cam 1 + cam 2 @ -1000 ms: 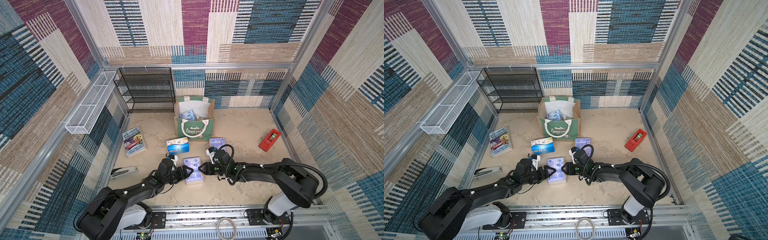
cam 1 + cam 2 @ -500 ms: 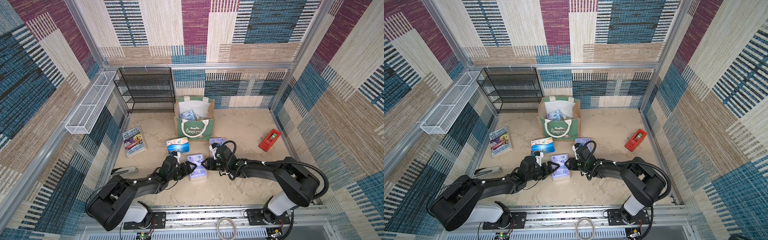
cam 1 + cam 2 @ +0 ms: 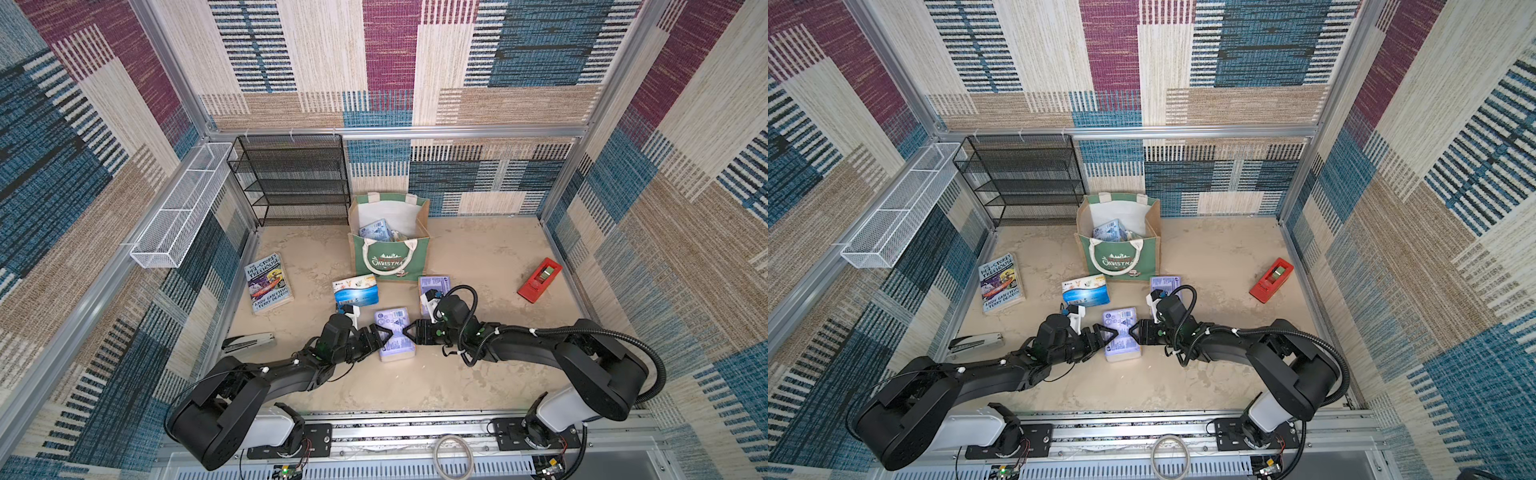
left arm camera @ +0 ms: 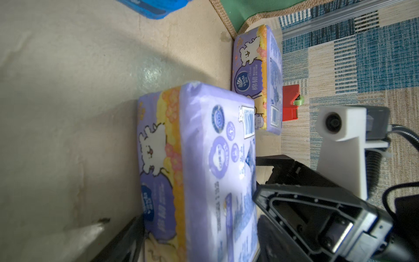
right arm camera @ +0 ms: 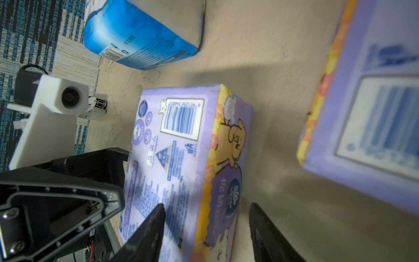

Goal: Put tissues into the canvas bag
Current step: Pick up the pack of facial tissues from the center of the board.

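Bag has tissues in it, 3 packs left to go.
The canvas bag (image 3: 361, 266) holds a light blue pack (image 3: 375, 229), maybe more. On the tabletop (image 3: 478, 257) lie a blue-white pack (image 3: 356, 293), a far purple pack (image 3: 432, 286) & a near purple pack (image 3: 397, 349). Right tool (image 3: 409, 332) is loose by the near one; left tool (image 3: 385, 334) is wide, can't tell if it grips.

Three tissue packs (image 3: 395, 320) outside canvas bag (image 3: 390, 259); one book (image 3: 268, 282); one stapler (image 3: 249, 343).
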Robot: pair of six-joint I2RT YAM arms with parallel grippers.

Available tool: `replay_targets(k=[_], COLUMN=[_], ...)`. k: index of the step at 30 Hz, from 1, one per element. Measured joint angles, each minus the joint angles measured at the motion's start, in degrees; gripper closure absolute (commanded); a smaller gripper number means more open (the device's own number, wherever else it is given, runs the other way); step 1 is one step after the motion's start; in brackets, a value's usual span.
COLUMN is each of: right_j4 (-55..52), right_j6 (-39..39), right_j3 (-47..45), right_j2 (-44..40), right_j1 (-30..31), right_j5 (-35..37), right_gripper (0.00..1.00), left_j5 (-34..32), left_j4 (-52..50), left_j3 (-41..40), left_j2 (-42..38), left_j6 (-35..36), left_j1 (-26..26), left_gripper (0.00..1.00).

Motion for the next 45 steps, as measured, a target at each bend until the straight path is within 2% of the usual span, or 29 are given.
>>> replay_targets(k=[10, 16, 28, 37, 45], right_j4=[-0.4, -0.2, 3.0, 4.8, 6.8], right_j6=[0.1, 0.4, 2.0, 2.7, 3.2], right_j3=[1.2, 1.2, -1.7, -2.7, -3.1], right_j2=[2.3, 2.9, 2.4, 2.4, 3.1], right_j1=[0.0, 0.0, -0.1, -0.2, -0.3], right_j5=[-0.3, -0.1, 0.0, 0.0, -0.7], right_gripper=[0.46, 0.48, 0.48, 0.48, 0.48], left_j5=[-0.3, 0.0, 5.6, 7.3, 7.7], left_j4=[-6.8, -7.1, 3.0, 11.1, 19.3], left_j3=[0.5, 1.2, 1.5, 0.3, -0.5], left_j2=[-2.1, -1.1, 6.1, 10.0, 14.1], left_j6=[2.7, 3.3, 2.7, -0.1, -3.2], left_j1=[0.9, 0.9, 0.9, 0.9, 1.0], left_gripper=[0.14, 0.14, 0.21, 0.27, 0.38])
